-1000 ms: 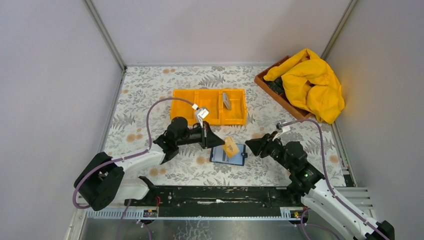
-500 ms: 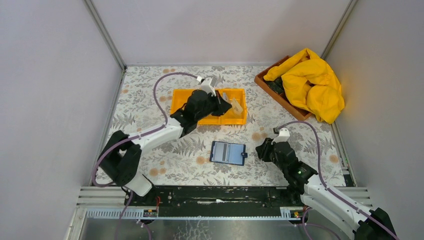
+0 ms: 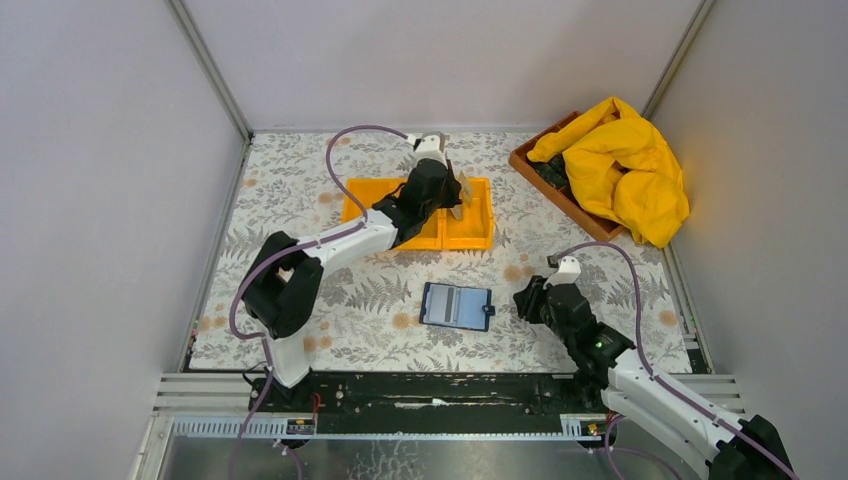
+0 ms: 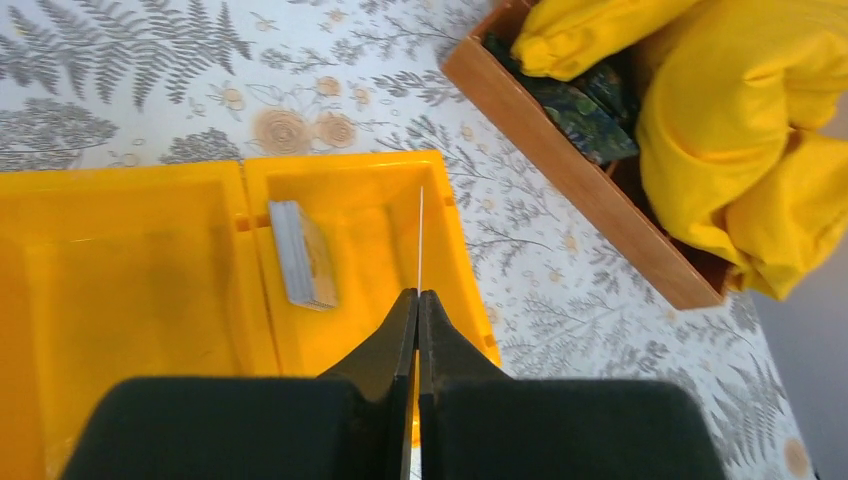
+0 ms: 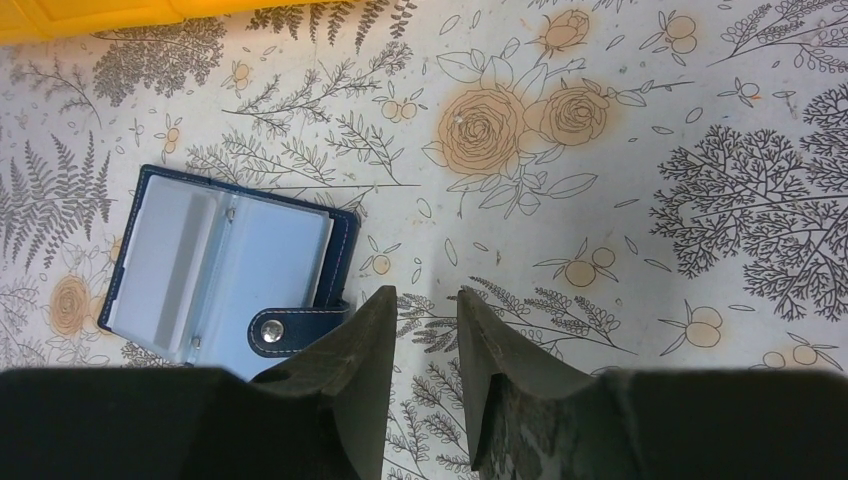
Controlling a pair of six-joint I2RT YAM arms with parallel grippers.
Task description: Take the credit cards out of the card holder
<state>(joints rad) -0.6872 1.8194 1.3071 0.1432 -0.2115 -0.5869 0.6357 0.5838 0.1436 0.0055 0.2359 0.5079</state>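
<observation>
**Left gripper holds one card over the tray; card holder lies open on the table**

Top view: the left gripper (image 3: 458,190) is reached out over the right end of the orange plastic three-compartment tray (image 3: 360,195) at the back of the floral-print tablecloth (image 3: 300,170). The dark blue folding card holder with grey lining (image 3: 457,306) lies open and flat at mid-table, well apart from the tray. The right gripper (image 3: 520,298) sits low, just beside the holder's right edge. A brown wooden box (image 3: 530,165) stands at the right rear, with a crumpled yellow cloth (image 3: 625,165) heaped over it.

Left wrist view: the left gripper's jaws are clenched on a thin flat card (image 4: 420,235). It is seen edge-on, sticks out past the fingertips, and its colour cannot be told. It hangs over the tray's right compartment, close to the right wall. A small stack of grey and tan cards (image 4: 300,255) already lies in that compartment, against the divider. The compartment next to it on the left shows bare orange. The wooden box and yellow cloth are to the right.

Right wrist view: the right gripper's jaws stand apart with nothing between them, only tablecloth below. The card holder is to the left, its snap strap next to the left finger (image 5: 360,340); contact cannot be told. Both grey pocket pages look flat and plain.
</observation>
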